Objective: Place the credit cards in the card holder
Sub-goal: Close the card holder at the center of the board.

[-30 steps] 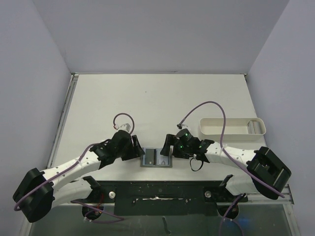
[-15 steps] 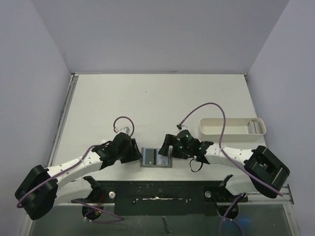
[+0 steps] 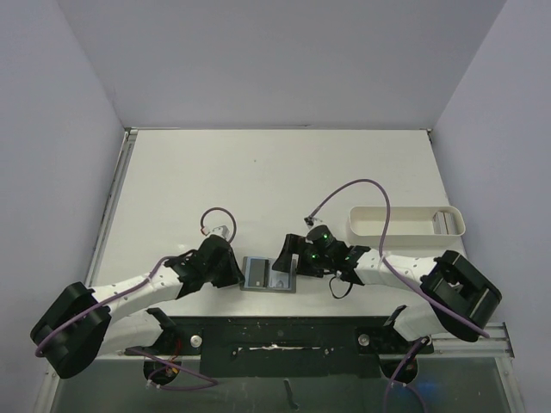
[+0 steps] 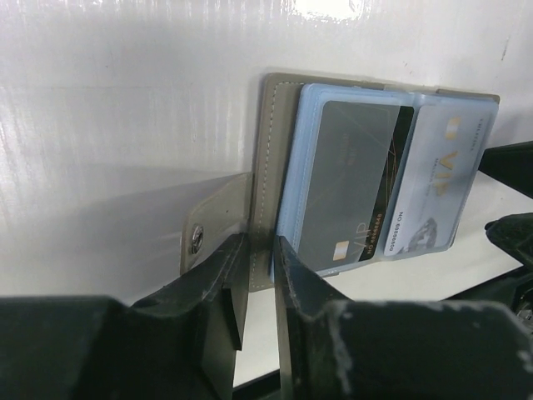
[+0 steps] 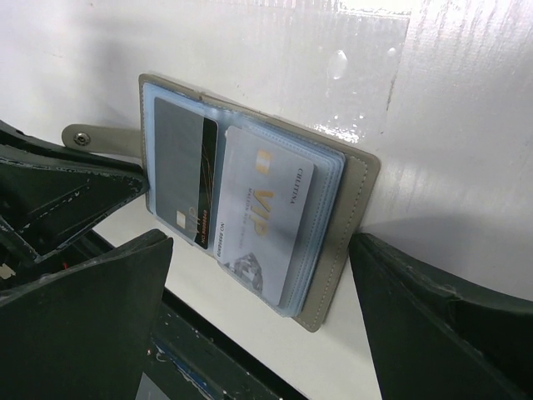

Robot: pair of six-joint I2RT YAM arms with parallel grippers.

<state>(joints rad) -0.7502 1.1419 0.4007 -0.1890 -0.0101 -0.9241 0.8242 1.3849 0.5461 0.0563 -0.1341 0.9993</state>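
**Holder open, two cards showing**

One grey-olive folding card holder (image 3: 269, 275) lies open at 6 o'clock on the white table (image 3: 258, 172). Its blue sleeves show two credit cards: one dark grey card (image 5: 179, 171) and one pale grey card (image 5: 262, 225); possibly more behind. The left gripper (image 4: 260, 250) pinches the holder's 9 o'clock cover edge. The right gripper (image 3: 289, 261) is spread wide at its 3 o'clock edge.

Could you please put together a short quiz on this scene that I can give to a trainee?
1. True or false: the card holder lies folded shut on the table.
2. Which claw pinches the card holder's olive edge? A) left B) right C) neither
3. Fill in: the large gold letters on the pale card read ___.
Key: 1 false, it lies open; 2 A, the left claw; 3 VIP.
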